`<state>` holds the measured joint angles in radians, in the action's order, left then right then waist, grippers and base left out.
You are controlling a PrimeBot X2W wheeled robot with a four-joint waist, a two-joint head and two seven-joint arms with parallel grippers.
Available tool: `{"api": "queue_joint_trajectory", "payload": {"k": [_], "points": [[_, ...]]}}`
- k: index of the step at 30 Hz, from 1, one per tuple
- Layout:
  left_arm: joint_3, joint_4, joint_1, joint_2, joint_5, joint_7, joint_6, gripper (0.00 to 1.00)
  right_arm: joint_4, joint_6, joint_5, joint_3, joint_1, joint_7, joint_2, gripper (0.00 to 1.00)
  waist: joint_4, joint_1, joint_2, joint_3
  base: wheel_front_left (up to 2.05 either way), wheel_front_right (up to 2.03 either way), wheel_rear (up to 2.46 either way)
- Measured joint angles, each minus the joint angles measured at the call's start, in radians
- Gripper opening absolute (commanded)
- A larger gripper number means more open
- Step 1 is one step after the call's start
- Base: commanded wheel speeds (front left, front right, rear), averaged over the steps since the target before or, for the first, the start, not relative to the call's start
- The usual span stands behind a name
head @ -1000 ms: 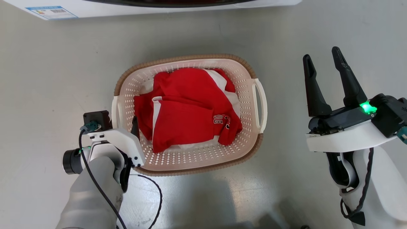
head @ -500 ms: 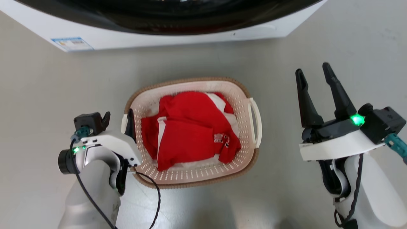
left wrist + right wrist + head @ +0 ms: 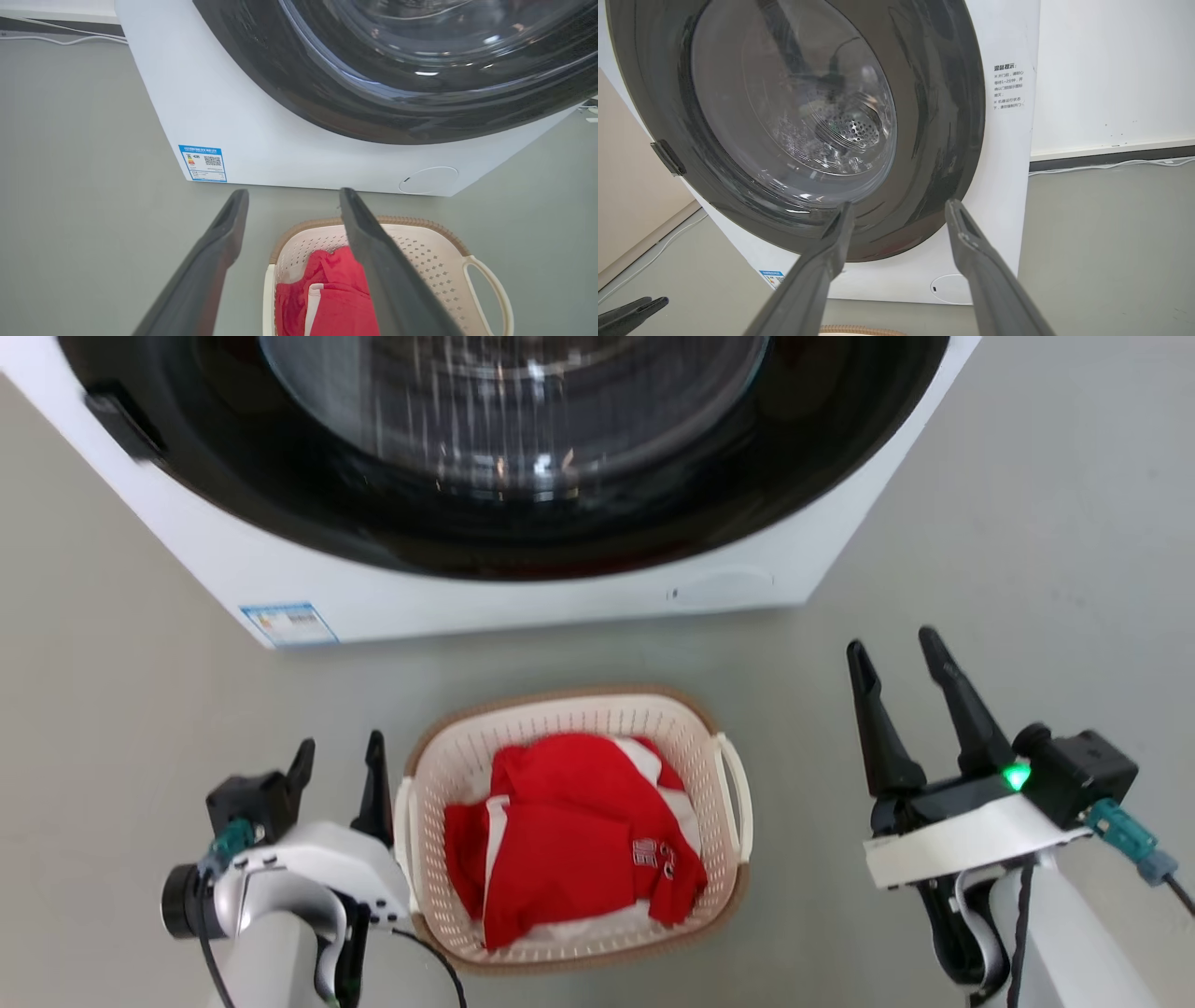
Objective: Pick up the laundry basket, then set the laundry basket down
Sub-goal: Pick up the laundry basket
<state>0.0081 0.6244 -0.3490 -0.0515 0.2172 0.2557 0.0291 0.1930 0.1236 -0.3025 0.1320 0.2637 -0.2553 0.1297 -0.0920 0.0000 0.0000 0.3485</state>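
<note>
One cream-white perforated plastic laundry basket (image 3: pixel 695 775), rounded-rectangular with a tan ribbed rim, stood on the grey floor (image 3: pixel 121 709) just in front of the white front-loading washing machine (image 3: pixel 523 607). A crumpled red-and-white garment (image 3: pixel 569 840) lay inside it.

Over the last second you saw the whole head view shift. The machine's dark round door (image 3: pixel 233 476) came into frame and the basket slid toward the bottom edge. That was the camera lifting, not the basket travelling.

Relative to the basket, one real change occurred. A second earlier, one finger of your left gripper reached inside the rim, behind the white loop handle on the basket's left side. By this moment the left gripper (image 3: pixel 341 744) stood just beside that left handle (image 3: pixel 402 812), with both dark fingers outside the rim, jaws spread wide and holding nothing. Your right gripper (image 3: pixel 890 642) hung well apart from the right handle (image 3: pixel 738 803), jaws likewise spread and empty, as they had been a second before.

Judged from this, the basket had been set down and released, and the task appeared at or near its end.
</note>
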Motion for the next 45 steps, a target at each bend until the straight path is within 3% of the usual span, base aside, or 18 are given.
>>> {"api": "queue_joint_trajectory", "payload": {"k": [21,35,45], "points": [[-0.001,-0.341,0.288,0.012,-0.025,0.0,0.026,1.0,0.034,0.0,0.009,-0.007,-0.143,0.0,-0.018,1.0,0.043,0.0,0.0,-0.305,0.0,0.0,0.0],[-0.025,-0.478,0.368,0.011,-0.024,0.0,0.0,1.0,0.03,0.0,0.033,-0.066,-0.181,0.0,-0.027,1.0,0.052,-0.0001,0.0,-0.345,0.0,0.0,0.0],[-0.045,-0.5,0.379,0.009,-0.023,0.0,-0.013,1.0,0.017,0.0,0.037,-0.087,-0.182,0.0,-0.031,1.0,0.067,-0.0001,0.0001,-0.333,0.0,0.0,0.0]]}}
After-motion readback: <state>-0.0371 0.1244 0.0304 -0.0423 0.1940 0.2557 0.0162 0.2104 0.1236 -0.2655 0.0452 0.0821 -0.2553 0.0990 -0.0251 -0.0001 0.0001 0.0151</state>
